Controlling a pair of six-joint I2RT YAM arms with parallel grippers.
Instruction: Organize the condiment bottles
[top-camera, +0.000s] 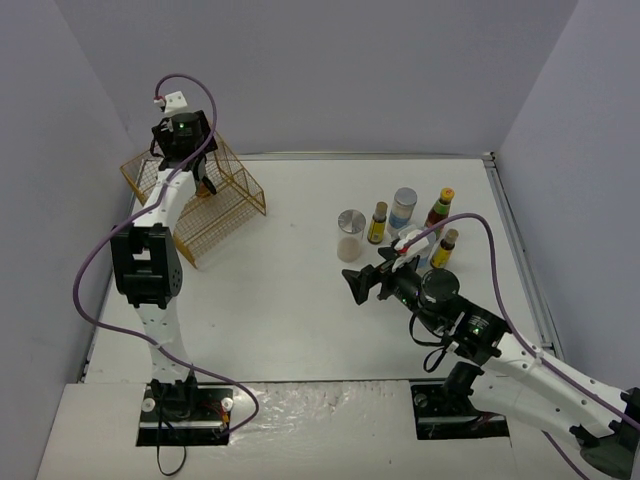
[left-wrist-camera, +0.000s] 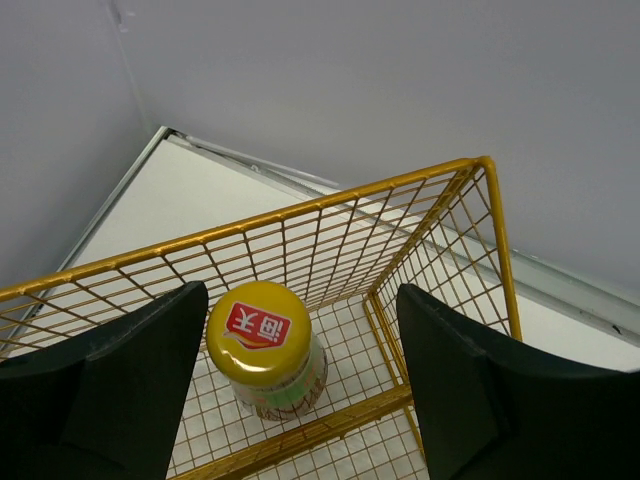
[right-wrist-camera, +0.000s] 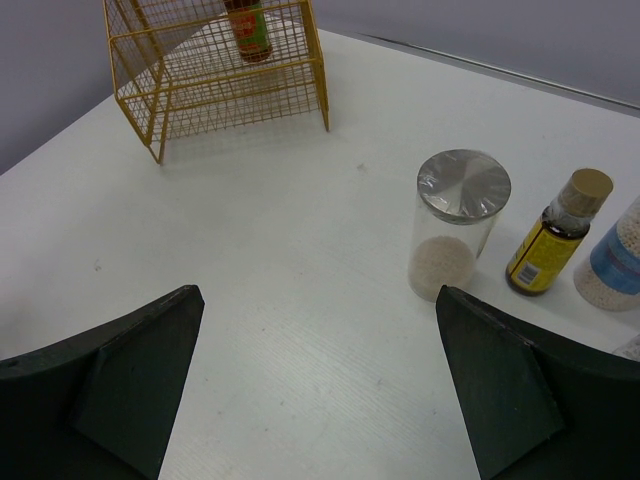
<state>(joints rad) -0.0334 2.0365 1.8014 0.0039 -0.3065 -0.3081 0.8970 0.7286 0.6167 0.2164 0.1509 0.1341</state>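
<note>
**A:** One bottle in the rack, is that all?

**B:** All I can see. The yellow-capped bottle (left-wrist-camera: 262, 340) stands upright on a mesh shelf of the gold wire rack (left-wrist-camera: 340, 197), close to a corner. I'd guess it sits there so the row can fill outward from that corner.

**A:** And the left gripper (left-wrist-camera: 300, 335)?

**B:** It is spread wide, one finger on each side of the cap, pinching nothing. The nearer finger (left-wrist-camera: 120, 380) sits so close to the cap that I can't say whether it touches.

**A:** How is that arm set?

**B:** It is stretched far out to the back left corner of the table (top-camera: 290, 300). The forearm rises steeply and the wrist tips down into the rack from above.

**A:** Where are the other bottles?

**B:** They are grouped on the right side, well apart from the rack. The silver-lidded jar (right-wrist-camera: 455, 225) is nearest the middle, with the tan-capped bottle (right-wrist-camera: 557, 235) just beside it and the blue-labelled jar (right-wrist-camera: 612, 262) next along. The overhead view adds a red-labelled bottle (top-camera: 440, 208) behind them. The right wrist covers part of the group, so I won't count it.

**A:** What about the right gripper (right-wrist-camera: 318, 370)?

**B:** Its jaws are parted and it carries nothing. It hovers over bare table just in front of the silver-lidded jar. The arm is folded low with the elbow back near its base, and the forearm points leftward across the table. From there the jar looks like the easy next pick.
</note>
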